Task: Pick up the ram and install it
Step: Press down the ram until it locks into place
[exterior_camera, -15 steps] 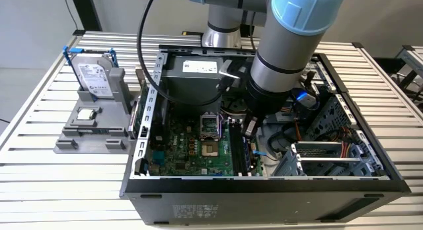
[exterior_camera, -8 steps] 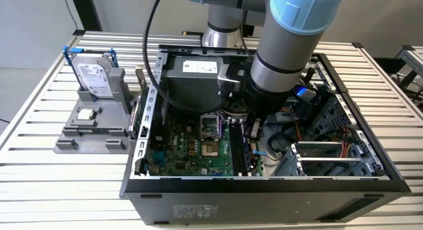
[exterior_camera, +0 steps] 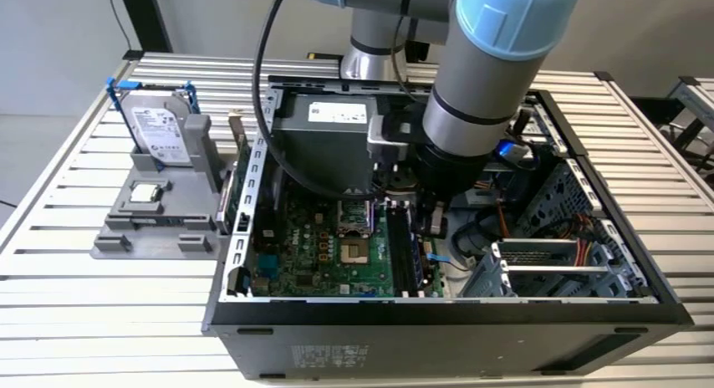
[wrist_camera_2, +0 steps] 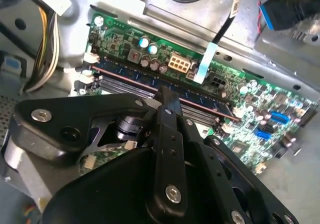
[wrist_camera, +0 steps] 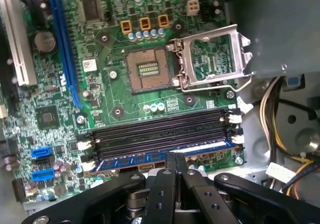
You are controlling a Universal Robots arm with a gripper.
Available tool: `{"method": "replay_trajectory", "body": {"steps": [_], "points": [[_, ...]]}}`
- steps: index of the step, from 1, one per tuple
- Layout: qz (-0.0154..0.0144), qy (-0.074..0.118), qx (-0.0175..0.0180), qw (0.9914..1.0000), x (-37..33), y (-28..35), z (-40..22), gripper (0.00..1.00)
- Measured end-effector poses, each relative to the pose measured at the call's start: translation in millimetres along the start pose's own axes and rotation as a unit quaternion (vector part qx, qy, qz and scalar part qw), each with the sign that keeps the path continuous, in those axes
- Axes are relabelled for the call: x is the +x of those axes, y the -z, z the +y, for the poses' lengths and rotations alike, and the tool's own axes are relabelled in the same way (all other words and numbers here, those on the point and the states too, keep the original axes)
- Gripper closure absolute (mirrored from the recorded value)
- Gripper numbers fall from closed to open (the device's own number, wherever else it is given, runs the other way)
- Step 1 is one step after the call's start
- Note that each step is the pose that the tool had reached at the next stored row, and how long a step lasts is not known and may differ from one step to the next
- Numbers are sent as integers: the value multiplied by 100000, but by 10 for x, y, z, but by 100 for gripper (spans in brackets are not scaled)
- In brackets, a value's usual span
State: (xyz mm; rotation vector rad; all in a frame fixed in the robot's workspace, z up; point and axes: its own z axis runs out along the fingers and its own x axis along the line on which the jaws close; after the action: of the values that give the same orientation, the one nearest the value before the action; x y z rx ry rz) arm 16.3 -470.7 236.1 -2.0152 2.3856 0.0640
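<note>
We see the gripper down inside the computer case, its fingers pressed together on the top edge of the ram. The ram stands on edge in the slot nearest the gripper, next to the black slots of the motherboard. Its long axis runs along those slots, from about 9 to 3 o'clock in the first wrist view, directly under the fingertips. The fingers hide the ram's middle, so we cannot tell whether it is fully seated
</note>
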Motion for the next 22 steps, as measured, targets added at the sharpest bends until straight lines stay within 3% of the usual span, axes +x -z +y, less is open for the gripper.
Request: {"method": "replay_trajectory", "body": {"steps": [8,15,19,22], "points": [[77,4030,-161,99919,16,-19,-2,100],[138,6984,-242,99755,34,-24,-5,100],[134,7090,-344,99748,35,-28,-7,100],[147,7081,-410,99748,40,-81,-7,100]]}}
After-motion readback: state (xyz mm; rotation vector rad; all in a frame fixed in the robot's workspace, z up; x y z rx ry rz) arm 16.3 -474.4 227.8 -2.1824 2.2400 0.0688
